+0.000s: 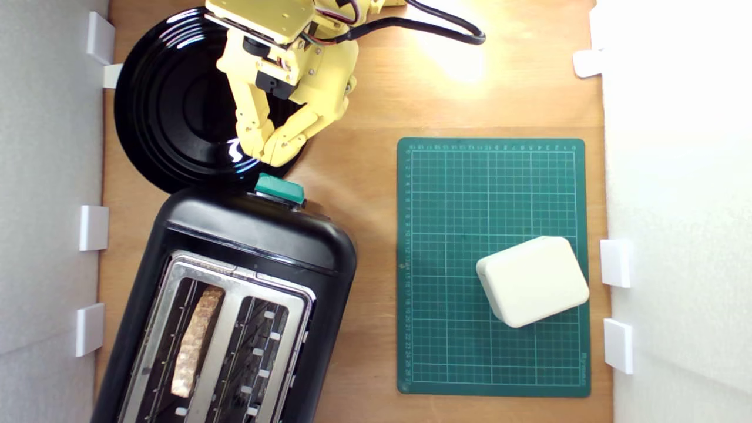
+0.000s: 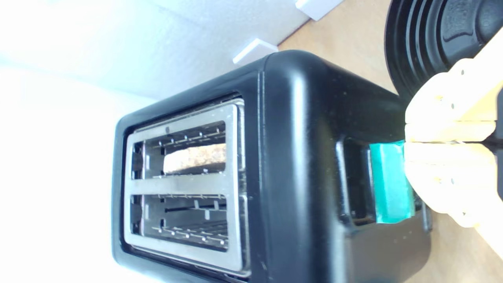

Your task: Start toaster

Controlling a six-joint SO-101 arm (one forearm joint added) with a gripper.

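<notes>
The glossy black toaster (image 1: 235, 294) (image 2: 275, 169) stands at the exterior view's lower left, with a silver top plate and two wire-guided slots. A slice of toast (image 1: 197, 338) (image 2: 196, 157) sits in one slot; the other slot holds nothing. Its teal-green lever knob (image 1: 280, 189) (image 2: 391, 182) sticks out of the end that faces the arm. My yellow gripper (image 1: 265, 154) (image 2: 408, 142) is shut, fingertips together with nothing between them, right above the knob. In the wrist view the tips meet the knob's edge.
A round black plate (image 1: 170, 100) (image 2: 428, 35) lies under and behind the gripper. A green cutting mat (image 1: 446, 235) at the exterior view's right carries a white rounded box (image 1: 532, 281). White walls with clips (image 1: 94, 228) border both sides. A black cable (image 1: 435, 26) runs behind the arm.
</notes>
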